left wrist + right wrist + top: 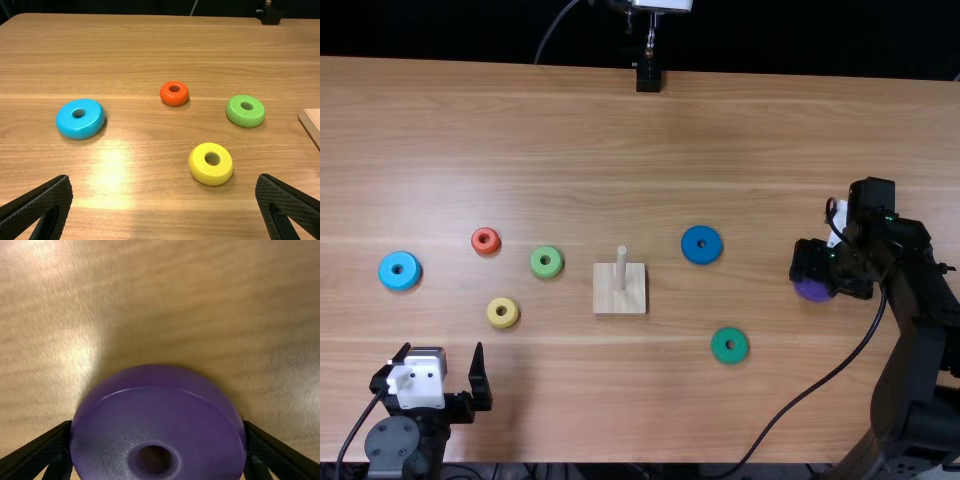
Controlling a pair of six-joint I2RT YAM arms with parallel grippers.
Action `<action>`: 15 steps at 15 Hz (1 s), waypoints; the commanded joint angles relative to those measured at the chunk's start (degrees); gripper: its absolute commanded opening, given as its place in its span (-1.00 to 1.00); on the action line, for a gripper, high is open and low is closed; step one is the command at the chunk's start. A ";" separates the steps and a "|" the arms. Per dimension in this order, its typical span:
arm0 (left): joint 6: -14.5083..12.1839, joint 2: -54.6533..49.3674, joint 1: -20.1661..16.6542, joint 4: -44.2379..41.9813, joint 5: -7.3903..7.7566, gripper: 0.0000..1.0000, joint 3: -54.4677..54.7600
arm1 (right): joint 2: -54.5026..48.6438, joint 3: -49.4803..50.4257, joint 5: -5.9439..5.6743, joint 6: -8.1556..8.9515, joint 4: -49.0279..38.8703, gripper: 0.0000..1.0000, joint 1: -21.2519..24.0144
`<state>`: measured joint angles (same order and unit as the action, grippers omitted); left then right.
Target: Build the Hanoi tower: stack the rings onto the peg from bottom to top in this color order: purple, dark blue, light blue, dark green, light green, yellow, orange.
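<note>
The right black pincer [157, 426] clamps the thick round purple ring [160, 412], likely the opening step; next comes centring it over the upright wooden peg [622, 268], well apart from that pincer. The left black pincer [442, 347] is spread.

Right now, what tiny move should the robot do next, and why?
Probably raise the right gripper a little, lifting the round purple ring so it can travel to the pale wooden peg. The gripper's fingers press against opposite sides of the ring, the peg is bare, and purple belongs at the bottom.
</note>
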<state>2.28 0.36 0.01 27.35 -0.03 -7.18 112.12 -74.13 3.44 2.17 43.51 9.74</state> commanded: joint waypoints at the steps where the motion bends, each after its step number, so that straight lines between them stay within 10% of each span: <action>1: -0.07 -0.36 0.08 3.86 -0.39 1.00 6.65 | 0.47 0.48 0.35 0.36 -0.31 -1.00 -0.95; 7: -0.07 -0.36 0.08 3.86 -0.39 1.00 6.65 | -7.79 -2.07 0.46 -0.59 0.85 -1.00 -6.31; 15: -0.07 -0.36 0.08 3.76 -0.39 1.00 6.65 | -12.62 -12.88 0.46 -2.81 18.68 -1.00 -25.65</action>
<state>2.33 0.36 0.01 27.35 -0.03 -7.18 101.95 -84.90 3.44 -0.12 62.50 -14.81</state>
